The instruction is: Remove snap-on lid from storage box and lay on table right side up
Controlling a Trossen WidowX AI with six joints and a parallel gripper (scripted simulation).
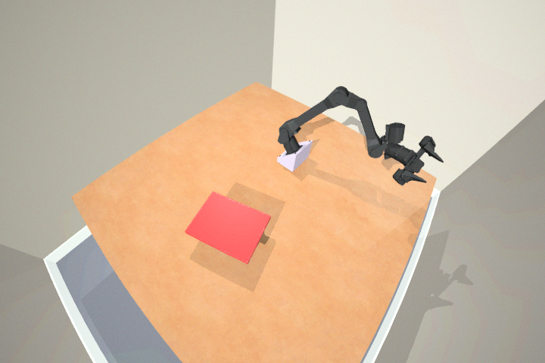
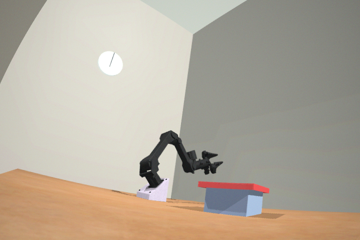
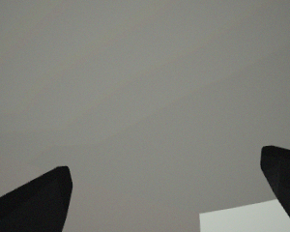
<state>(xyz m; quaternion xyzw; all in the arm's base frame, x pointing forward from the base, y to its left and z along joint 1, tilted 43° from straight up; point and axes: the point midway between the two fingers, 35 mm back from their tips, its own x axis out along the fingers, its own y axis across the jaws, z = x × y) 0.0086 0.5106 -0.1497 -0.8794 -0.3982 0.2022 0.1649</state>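
Note:
A flat red lid sits on top of a pale blue storage box in the middle of the wooden table. In the top view the lid hides the box. My gripper is open and empty. It hangs in the air near the table's far right edge, well away from the lid and above its level. The wrist view shows my two dark fingertips and a pale white patch against a grey wall.
The arm's white base block stands at the back of the table. A white-rimmed frame runs along the table's right and front-left edges. Walls stand close behind.

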